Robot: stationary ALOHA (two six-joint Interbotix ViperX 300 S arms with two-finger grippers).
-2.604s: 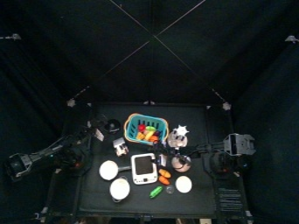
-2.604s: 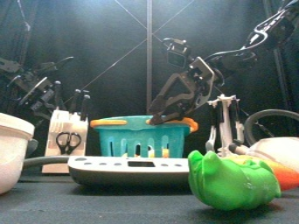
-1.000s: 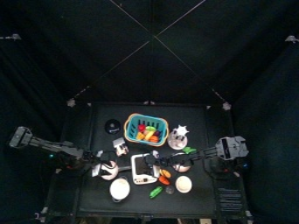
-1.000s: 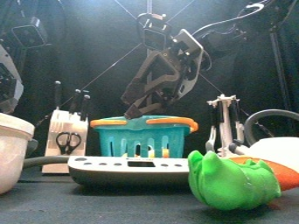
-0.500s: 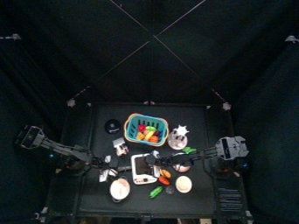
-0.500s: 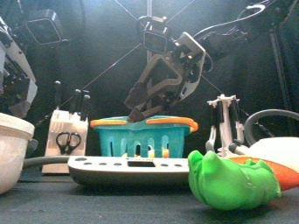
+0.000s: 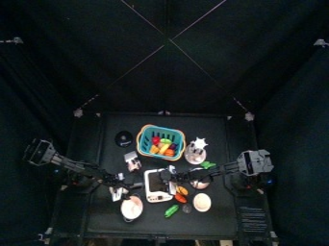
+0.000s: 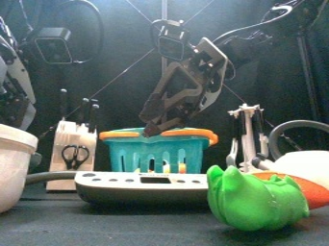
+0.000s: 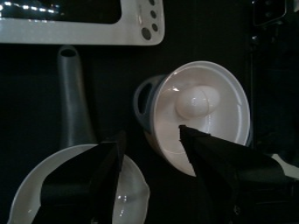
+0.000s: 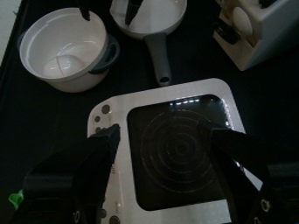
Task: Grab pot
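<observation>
pot [image 9: 193, 109] open, white, beside the white cooktop [image 9: 82, 22] (saucepan [image 9: 73, 96] alongside) | left gripper [image 9: 158, 149] spread wide above pot | right gripper [image 10: 163, 162] open over cooktop | risk: jaws slipping off rounded rim

This is looking like a robot test pen: black curtains [image 7: 52, 67] are closing in a small black table [image 7: 103, 144]. Toy kitchenware is crowding it, with a teal basket [image 7: 161, 140] sitting at twelve o'clock of a white cooktop [image 7: 158, 184].
</observation>
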